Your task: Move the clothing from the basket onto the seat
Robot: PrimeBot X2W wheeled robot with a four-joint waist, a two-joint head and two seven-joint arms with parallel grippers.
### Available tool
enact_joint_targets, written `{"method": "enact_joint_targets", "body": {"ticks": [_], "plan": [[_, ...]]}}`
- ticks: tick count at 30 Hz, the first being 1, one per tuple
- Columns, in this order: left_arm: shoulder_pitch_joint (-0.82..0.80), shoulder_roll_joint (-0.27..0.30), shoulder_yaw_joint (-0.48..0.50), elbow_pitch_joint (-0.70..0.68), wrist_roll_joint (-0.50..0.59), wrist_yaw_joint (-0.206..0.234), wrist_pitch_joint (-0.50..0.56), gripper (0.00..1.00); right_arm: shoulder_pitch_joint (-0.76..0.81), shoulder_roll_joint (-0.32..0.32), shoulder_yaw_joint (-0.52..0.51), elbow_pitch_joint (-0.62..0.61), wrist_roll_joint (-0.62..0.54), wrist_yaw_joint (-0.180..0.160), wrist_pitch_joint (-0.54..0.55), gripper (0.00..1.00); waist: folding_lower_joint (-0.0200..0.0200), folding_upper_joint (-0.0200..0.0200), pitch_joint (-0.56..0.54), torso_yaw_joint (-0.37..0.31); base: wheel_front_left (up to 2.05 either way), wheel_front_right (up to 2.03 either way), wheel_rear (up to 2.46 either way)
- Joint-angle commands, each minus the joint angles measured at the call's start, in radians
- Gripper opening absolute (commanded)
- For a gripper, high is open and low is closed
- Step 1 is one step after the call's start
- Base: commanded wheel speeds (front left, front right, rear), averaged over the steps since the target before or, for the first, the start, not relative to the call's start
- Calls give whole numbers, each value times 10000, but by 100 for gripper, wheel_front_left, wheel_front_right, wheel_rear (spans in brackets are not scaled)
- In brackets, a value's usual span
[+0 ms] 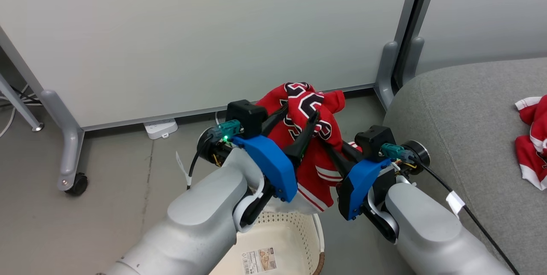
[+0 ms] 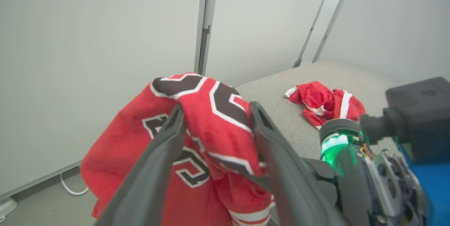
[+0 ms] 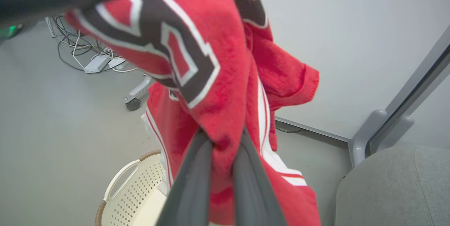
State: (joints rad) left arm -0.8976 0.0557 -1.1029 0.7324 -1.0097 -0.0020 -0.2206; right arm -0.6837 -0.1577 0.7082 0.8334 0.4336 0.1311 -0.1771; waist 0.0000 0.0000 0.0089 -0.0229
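Only the right gripper (image 3: 224, 138) is clamping the red jersey (image 1: 316, 168) above the basket (image 1: 299, 232) at six o'clock, likely needing a swing to the seat (image 1: 461, 129) at three o'clock.

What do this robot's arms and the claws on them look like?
The left forearm and right forearm are smooth, rounded, pale grey, each with a bright blue wrist cover, a black box and a teal plug. The left tool and right tool each have two long dark tapering fingers. A black cable with a white tag trails from the right wrist.
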Motion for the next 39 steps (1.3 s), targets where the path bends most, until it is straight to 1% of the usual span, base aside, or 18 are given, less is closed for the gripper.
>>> {"method": "enact_joint_targets", "body": {"ticks": [1,6,8,12,18,22,27,34,39], "plan": [[235,147,66,23,24,62,-122,100,-205,8,-37,0,16,-7,-101,0,0,0,2,-11,0,0,0],[950,637,563,-522,517,133,-448,100,-214,-99,-235,-106,-66,-7,-253,0,0,0,94,18,0,0,0],[1308,912,1101,-1186,1086,201,-443,100,-198,-163,-379,-146,-109,-7,-308,0,0,0,158,78,0,0,0],[2722,1445,2333,-2614,2416,326,-446,100,-88,-224,-648,-219,-181,-7,-368,0,0,0,231,174,0,0,0],[4669,1783,3919,-4109,3982,79,-449,100,138,-278,-971,-353,-351,-7,-333,0,0,0,258,322,0,0,0],[5629,1703,4688,-4540,4678,-182,-450,100,299,-322,-1214,-472,-432,-7,-309,0,0,0,213,438,0,0,0],[6558,1444,5510,-4785,5350,-473,-449,100,484,-324,-1492,-665,-568,-7,-210,0,0,0,246,533,0,0,0],[6964,1053,6008,-4523,5948,-884,-450,100,711,-390,-1816,-964,-761,-5,-29,0,0,0,381,635,0,0,0],[7004,807,6270,-4382,6236,-1053,-450,100,849,-340,-1950,-1156,-866,-5,110,0,0,0,392,587,0,0,0]]}}
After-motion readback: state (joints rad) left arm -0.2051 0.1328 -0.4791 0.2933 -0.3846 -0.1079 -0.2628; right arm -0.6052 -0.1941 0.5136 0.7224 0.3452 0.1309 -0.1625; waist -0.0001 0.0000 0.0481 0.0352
